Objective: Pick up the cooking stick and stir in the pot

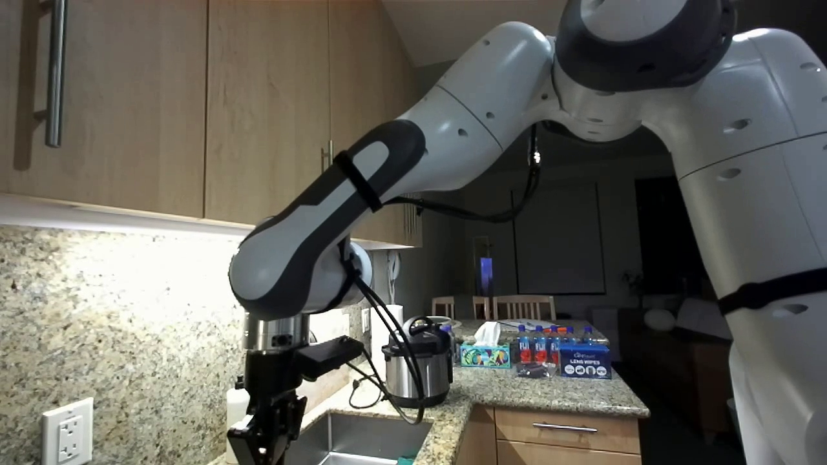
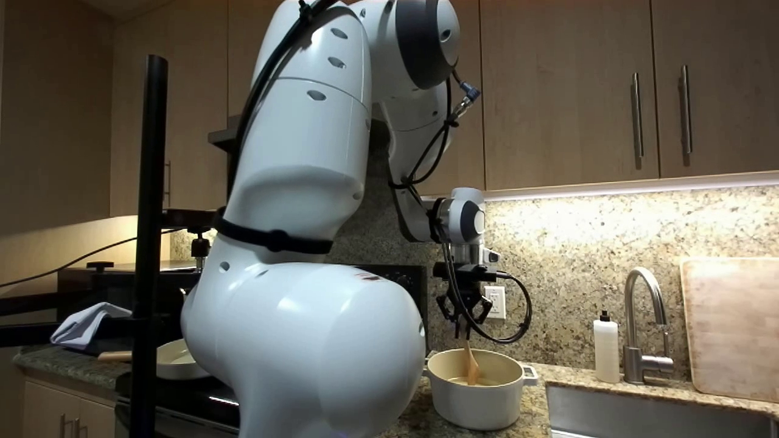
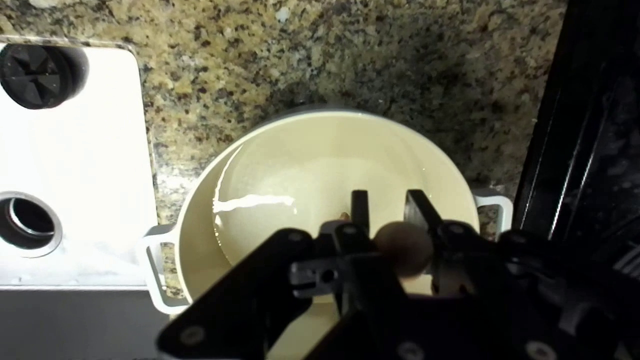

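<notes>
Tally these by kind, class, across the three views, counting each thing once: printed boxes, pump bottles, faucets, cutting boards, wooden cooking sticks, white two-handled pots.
Boxes, 2: tissue box, lens-wipes box
1 pump bottle
1 faucet
1 cutting board
1 wooden cooking stick
1 white two-handled pot
Total: 7

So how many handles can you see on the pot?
2: in the wrist view, one handle sits at the left, by the sink; the other handle at the right. The gripper hides part of the pot there.

Wooden cooking stick (image 2: pixel 473 368), slightly tilted, blade in pale pot (image 2: pixel 476 406)
</notes>
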